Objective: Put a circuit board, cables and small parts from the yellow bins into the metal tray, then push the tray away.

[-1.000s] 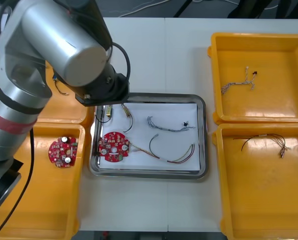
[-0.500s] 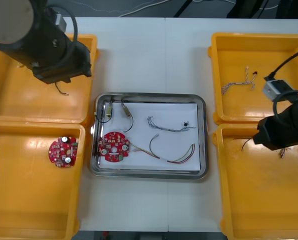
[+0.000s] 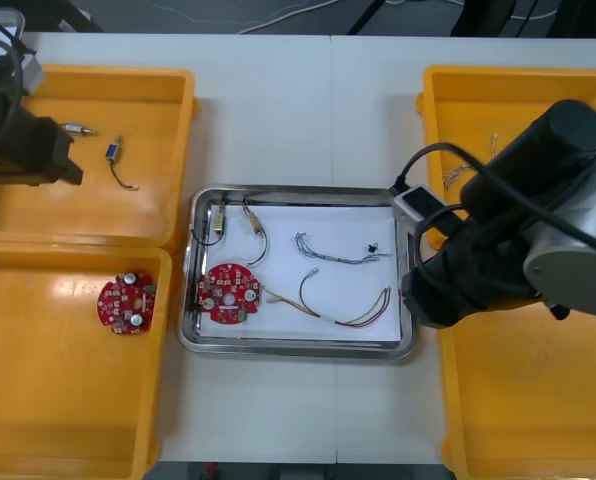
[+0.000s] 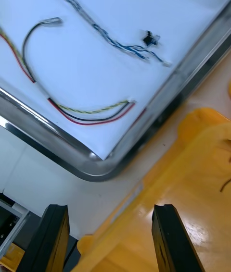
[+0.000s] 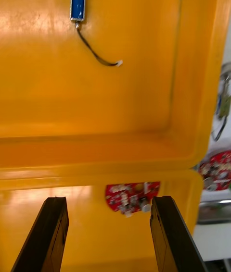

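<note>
Since half a second ago the left arm has drawn back to the table's left edge over the far left bin. The right arm has swung inward over the right rim of the tray. The right gripper has its fingers wide apart and empty, above the gap between the tray's near right corner and a right bin. The left gripper is likewise wide and empty, its fingers over the far left bin. Four bins are counted. The tray sits between them and holds one board, a blue-white cable, a red-yellow cable, a black cable and a small black part. A second board lies in the near left bin. A blue part with a black lead lies in the far left bin.
</note>
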Action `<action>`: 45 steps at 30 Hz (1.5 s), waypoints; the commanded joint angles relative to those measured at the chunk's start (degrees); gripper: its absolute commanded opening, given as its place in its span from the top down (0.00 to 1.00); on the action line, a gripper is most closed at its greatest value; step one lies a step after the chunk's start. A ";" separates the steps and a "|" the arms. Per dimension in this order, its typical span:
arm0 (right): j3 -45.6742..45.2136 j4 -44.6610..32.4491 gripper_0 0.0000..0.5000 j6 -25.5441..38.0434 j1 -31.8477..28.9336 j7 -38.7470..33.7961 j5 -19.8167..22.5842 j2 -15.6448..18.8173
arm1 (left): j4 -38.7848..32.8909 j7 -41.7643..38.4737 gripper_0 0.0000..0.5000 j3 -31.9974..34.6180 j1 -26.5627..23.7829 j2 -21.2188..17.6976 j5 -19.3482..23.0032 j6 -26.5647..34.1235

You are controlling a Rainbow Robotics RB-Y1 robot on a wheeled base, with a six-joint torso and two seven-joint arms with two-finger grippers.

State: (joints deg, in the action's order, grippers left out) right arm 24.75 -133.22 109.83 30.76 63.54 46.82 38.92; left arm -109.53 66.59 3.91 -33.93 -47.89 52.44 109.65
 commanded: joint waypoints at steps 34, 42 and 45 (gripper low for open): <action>35.11 21.07 0.00 -15.35 13.97 23.21 -14.04 -17.65 | -7.54 -3.05 0.00 11.21 12.93 -2.74 -3.66 -0.31; 38.71 22.74 0.00 -17.02 14.59 24.09 -15.80 -19.06 | -9.29 -3.49 0.00 11.47 14.25 -0.63 -6.83 -1.46; 39.50 23.09 0.00 -16.93 14.67 24.35 -16.59 -19.50 | -9.73 -3.49 0.00 11.73 14.60 0.16 -7.35 -1.46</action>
State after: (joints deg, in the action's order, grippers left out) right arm 62.49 -110.14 93.47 43.55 85.54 31.14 21.49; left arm -117.07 67.83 13.46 -20.70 -49.20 46.12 108.83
